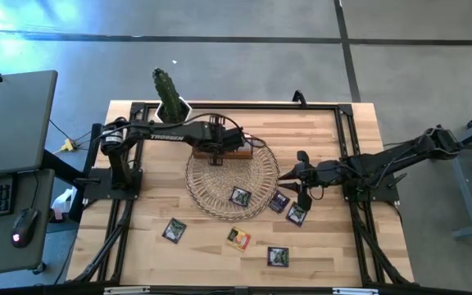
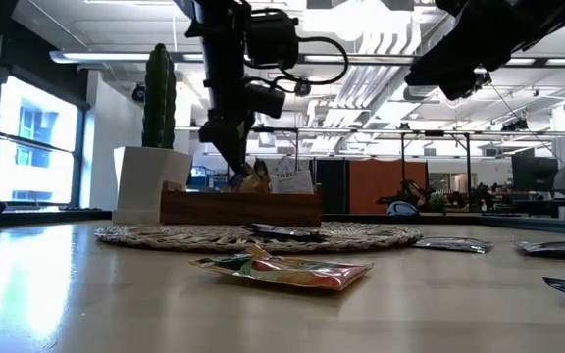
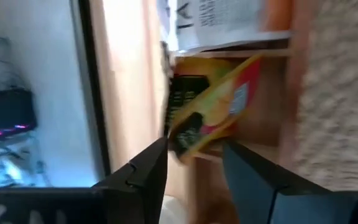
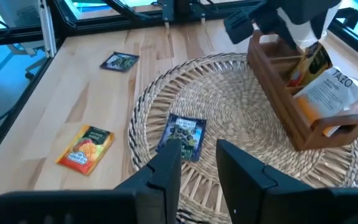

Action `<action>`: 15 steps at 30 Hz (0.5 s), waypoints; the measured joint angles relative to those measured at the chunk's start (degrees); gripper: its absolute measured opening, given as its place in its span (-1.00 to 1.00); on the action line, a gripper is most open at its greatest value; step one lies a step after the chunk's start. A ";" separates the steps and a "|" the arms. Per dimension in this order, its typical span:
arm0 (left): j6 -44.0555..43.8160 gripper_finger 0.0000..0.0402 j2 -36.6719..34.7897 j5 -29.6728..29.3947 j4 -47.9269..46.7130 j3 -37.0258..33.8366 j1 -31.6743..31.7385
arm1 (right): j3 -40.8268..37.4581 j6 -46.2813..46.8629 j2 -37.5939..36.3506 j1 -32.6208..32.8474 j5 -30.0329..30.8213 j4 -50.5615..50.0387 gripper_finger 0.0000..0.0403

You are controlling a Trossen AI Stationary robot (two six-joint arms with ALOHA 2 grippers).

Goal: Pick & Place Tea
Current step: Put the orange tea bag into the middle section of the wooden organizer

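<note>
Working over the brown wooden box (image 1: 224,152) at the far edge of the round wicker mat (image 1: 220,192), the left gripper (image 3: 191,165) is open and empty above a yellow-orange sachet (image 3: 213,112) lying in a box compartment. The low view shows the same arm coming down onto the box (image 2: 240,207) beside a cactus in a white pot (image 2: 153,147).

Judging from how things lie, the job is partly done. The box already holds a few sachets, among them a white-and-orange packet (image 4: 328,93) standing in one compartment. Several are still out: a dark sachet on the mat (image 1: 240,197), two dark ones just off its right rim (image 1: 279,201) (image 1: 297,215), another dark one on the bare table to the left (image 1: 174,230), a yellow-orange one (image 1: 238,238) and a dark one near the front edge (image 1: 278,256).

The right gripper (image 4: 197,162) hovers with fingers apart by the right rim of the mat, holding nothing.

Hard to make out: the left wrist view is smeared, so the printing on the sachet below the open gripper is unreadable, and I cannot tell whether it touches the compartment floor. The number of sachets in the box is unclear, as the arm covers much of it from above.
</note>
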 joint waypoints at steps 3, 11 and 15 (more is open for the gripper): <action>-3.71 -0.24 -0.02 1.41 -1.26 0.01 0.06 | 0.00 -0.42 0.00 0.00 -0.02 0.02 -0.51; -5.02 -0.24 -0.04 -0.19 -2.52 0.00 0.20 | 0.00 -0.39 0.02 0.00 -0.01 0.04 -0.51; -5.03 -0.24 -0.07 -0.50 -2.18 0.01 0.22 | 0.00 0.79 0.02 -0.02 0.41 0.04 -0.51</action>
